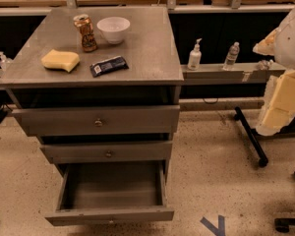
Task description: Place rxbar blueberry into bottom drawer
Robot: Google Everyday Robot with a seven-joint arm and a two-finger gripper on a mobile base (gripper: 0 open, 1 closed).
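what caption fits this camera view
The rxbar blueberry lies on the cabinet top beside a sponge, bottom drawer open below, end effector off at the right edge.

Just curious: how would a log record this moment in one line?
rxbar blueberry: on cabinet top, beside sponge | bottom drawer: open | gripper: at right edge | placing: not started

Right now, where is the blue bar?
The rxbar blueberry lies on the cabinet top, right of the yellow sponge, in front of the can; the gripper is far right.
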